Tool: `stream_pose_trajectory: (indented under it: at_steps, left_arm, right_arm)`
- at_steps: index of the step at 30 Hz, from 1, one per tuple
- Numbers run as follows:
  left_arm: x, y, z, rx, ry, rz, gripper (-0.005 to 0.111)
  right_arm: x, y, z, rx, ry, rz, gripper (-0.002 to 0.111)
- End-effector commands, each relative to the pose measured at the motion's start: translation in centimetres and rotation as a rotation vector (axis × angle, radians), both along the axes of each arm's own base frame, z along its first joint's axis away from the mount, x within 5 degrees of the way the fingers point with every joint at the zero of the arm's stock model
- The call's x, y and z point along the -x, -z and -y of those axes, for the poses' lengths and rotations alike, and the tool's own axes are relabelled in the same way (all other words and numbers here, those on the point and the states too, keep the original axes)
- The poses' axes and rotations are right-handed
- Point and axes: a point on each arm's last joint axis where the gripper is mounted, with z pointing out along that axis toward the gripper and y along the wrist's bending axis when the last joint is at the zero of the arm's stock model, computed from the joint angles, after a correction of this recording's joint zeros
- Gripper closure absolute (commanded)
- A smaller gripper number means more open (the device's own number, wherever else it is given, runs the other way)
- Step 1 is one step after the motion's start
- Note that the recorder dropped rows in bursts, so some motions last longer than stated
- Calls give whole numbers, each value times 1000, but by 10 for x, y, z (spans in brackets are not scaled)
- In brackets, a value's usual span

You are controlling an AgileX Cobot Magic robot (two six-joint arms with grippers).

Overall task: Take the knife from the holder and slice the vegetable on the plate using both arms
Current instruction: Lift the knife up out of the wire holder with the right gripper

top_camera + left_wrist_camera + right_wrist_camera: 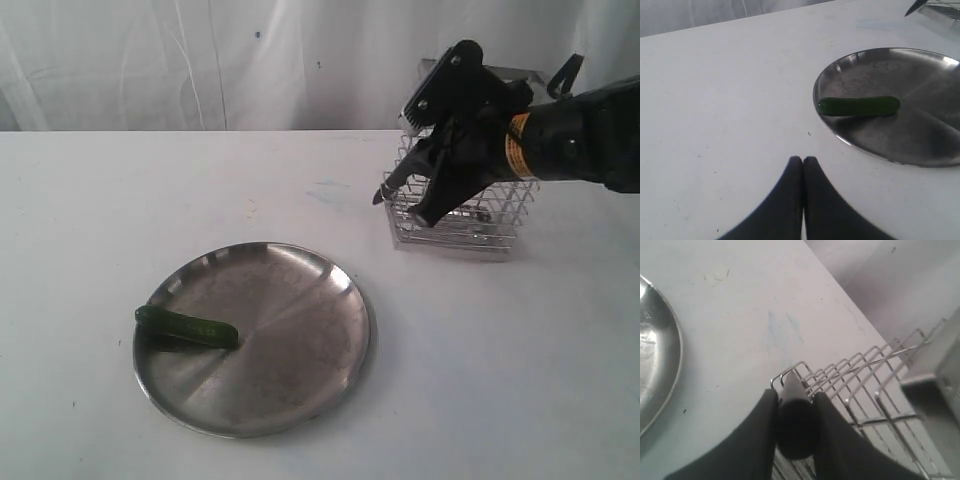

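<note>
My right gripper [432,180] is shut on the black handle of the knife [392,184], held in the air in front of the wire holder [482,222]. The dark blade points down and left toward the table. In the right wrist view the handle end [797,432] sits between the fingers [826,412], over the holder's corner [805,371]. The green vegetable [187,327] lies whole on the left part of the steel plate [290,340]. My left gripper [803,161] is shut and empty above bare table, short of the plate [925,135] and vegetable [859,106]. It is outside the exterior view.
A white table [500,380] carries everything, with a white curtain [250,60] behind it. The holder stands at the back right, the plate at the front left. The plate's rim [670,365] shows at the side of the right wrist view.
</note>
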Motion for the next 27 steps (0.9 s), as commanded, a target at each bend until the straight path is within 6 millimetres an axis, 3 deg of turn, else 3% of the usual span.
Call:
stream_pose_trajectory:
  at_steps: [1,8,22,27]
  left_arm:
    - [0,2,0,8,-4,-6,107]
    - [0,2,0,8,-4,-6,107]
    - [0,2,0,8,-4,-6,107]
    - [0,2,0,8,-4,-6,107]
  right_arm:
    - [-2,7,1,-4,21,-25,107]
    - [-3,9,1,-3,20,-32,107]
    - [3,-1,-2,-195,93,-124,108]
    - [9,8,-3,-206,83,-169,108]
